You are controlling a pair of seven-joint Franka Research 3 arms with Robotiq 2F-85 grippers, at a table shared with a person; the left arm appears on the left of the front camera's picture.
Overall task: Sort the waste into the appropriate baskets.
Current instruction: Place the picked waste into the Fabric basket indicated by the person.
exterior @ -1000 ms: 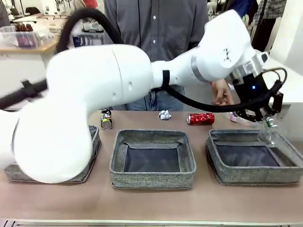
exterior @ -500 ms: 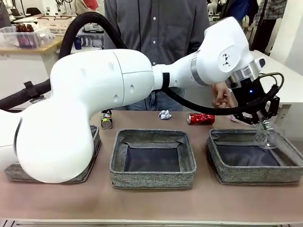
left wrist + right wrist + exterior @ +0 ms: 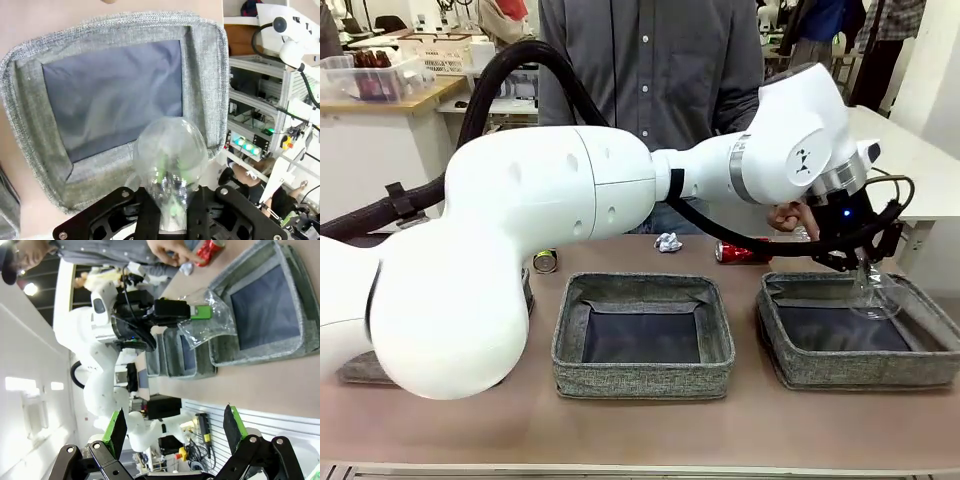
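The left gripper (image 3: 861, 262) pinches a clear plastic bottle (image 3: 170, 155) between its fingers, hanging it over the basket (image 3: 860, 368) at the front view's lower right, probably to drop it there. The right gripper (image 3: 175, 422) is spread and empty. The red can (image 3: 735, 252) lies mid-frame behind the baskets.

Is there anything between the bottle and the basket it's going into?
Nothing visible. The bottle sits in the left end effector directly over the basket, whose dark bottom lies bare.
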